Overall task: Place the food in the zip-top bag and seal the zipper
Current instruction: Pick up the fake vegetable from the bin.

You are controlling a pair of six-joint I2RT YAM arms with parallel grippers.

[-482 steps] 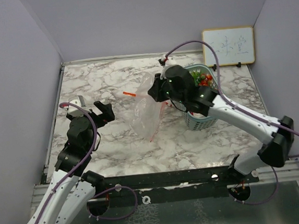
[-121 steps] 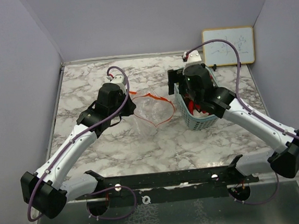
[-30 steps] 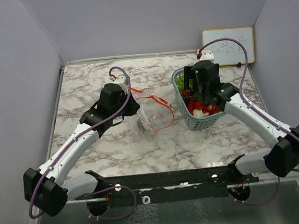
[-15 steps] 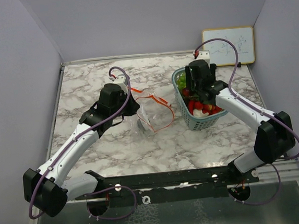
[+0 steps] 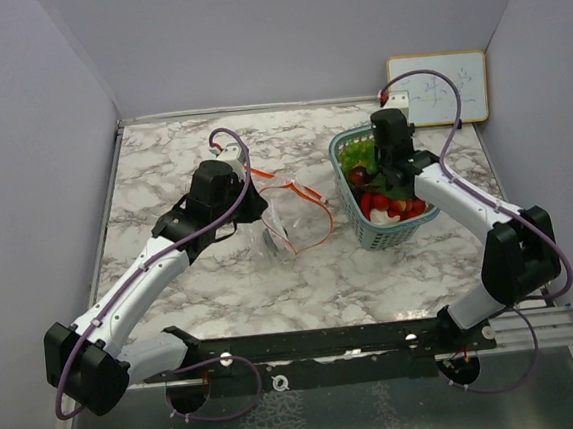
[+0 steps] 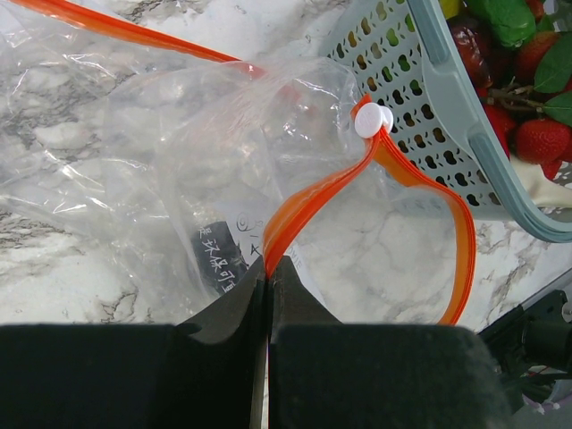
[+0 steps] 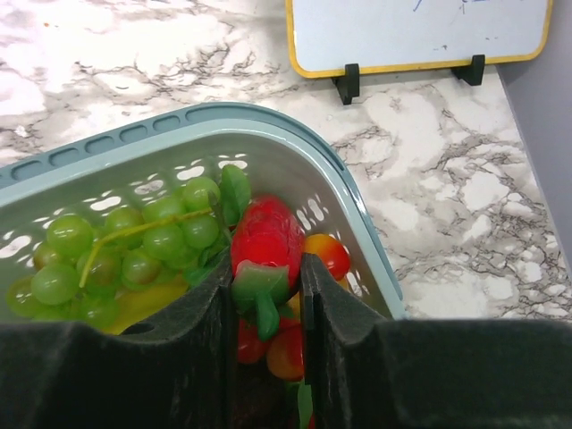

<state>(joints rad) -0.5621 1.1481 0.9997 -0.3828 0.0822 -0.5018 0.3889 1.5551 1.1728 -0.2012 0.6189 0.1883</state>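
Left arm [image 5: 132,286], right arm [image 5: 466,204]: white shells, black joints (looping purple cables [image 5: 225,130]).

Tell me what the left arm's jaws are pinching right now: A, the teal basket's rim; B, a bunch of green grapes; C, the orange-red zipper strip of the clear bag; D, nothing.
C: the left wrist view shows the left arm's jaws closed on the zipper strip of the clear bag, apart from the teal basket.
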